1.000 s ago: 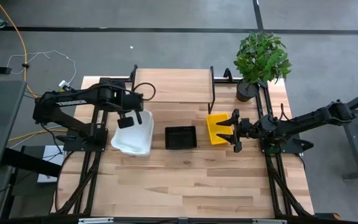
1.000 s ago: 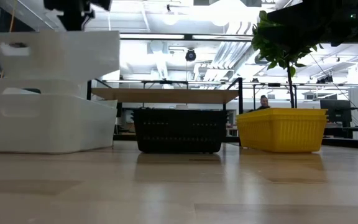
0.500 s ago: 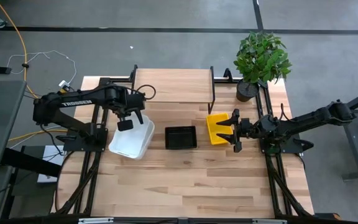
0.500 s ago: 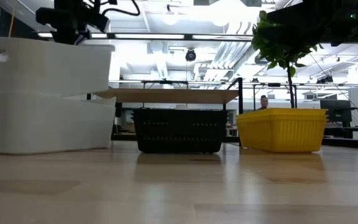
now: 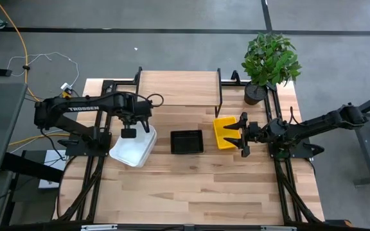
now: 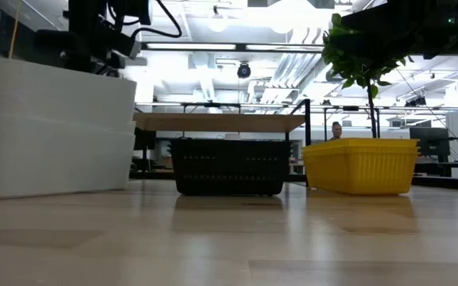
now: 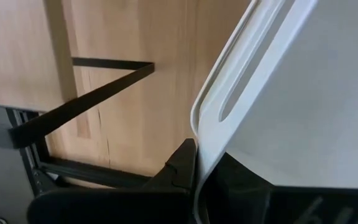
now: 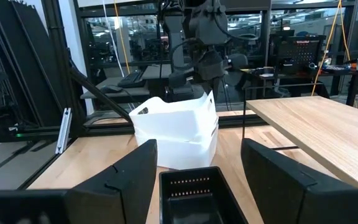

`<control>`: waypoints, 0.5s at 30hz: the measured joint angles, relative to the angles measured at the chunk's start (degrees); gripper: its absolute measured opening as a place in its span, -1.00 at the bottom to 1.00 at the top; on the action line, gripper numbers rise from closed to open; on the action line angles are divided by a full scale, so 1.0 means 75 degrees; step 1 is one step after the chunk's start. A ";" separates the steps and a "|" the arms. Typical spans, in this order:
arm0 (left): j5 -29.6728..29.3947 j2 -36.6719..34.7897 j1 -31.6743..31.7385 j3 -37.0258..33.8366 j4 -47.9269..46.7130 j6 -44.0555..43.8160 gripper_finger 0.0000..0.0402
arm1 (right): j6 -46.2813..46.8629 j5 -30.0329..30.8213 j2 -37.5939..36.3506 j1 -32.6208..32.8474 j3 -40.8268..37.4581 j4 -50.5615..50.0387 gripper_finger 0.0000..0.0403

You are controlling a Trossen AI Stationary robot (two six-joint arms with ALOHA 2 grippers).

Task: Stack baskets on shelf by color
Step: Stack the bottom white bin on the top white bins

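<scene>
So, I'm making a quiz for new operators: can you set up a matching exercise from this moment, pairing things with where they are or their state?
Things:
1. white baskets
2. black basket
3. yellow basket
4. shelf

Places or states:
A. bare on top
B. right in front of the open right hand
C. rim pinched by the left hand
D. middle of the row, untouched

Pairs: 1-C, 2-D, 3-B, 4-A

Left arm reaches across in front of the shelf (image 5: pixel 178 88), near its left end. Left gripper (image 5: pixel 128 132) is clamped on a basket's rim, pointing down. Right arm extends in level toward the shelf's right end; right gripper (image 5: pixel 239 135) points sideways with fingers part open, holding nothing.
</scene>
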 joint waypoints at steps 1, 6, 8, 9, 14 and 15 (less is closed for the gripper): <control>0.0013 0.0000 0.0000 -0.0046 0.0061 0.0014 -1.00 | 0.0000 0.0000 0.0000 0.0001 0.0000 0.0003 0.09; 0.0051 -0.0002 0.0000 -0.0294 0.0404 0.0030 -0.98 | 0.0000 0.0000 0.0000 0.0000 0.0000 0.0000 0.09; 0.0043 -0.0002 0.0000 -0.0382 0.0570 0.0035 -0.95 | 0.0000 0.0000 0.0000 0.0000 0.0000 0.0000 0.09; 0.0040 0.0000 0.0000 -0.0402 0.0657 0.0040 -0.92 | 0.0000 0.0000 0.0000 0.0000 0.0000 0.0000 0.09; 0.0019 0.0000 -0.0003 -0.0404 0.0864 -0.0090 -0.69 | 0.0000 0.0000 0.0000 0.0000 0.0000 0.0000 0.09; 0.0013 0.0000 -0.0003 -0.0401 0.0848 -0.0157 -0.64 | 0.0000 0.0000 0.0000 0.0000 0.0000 0.0003 0.09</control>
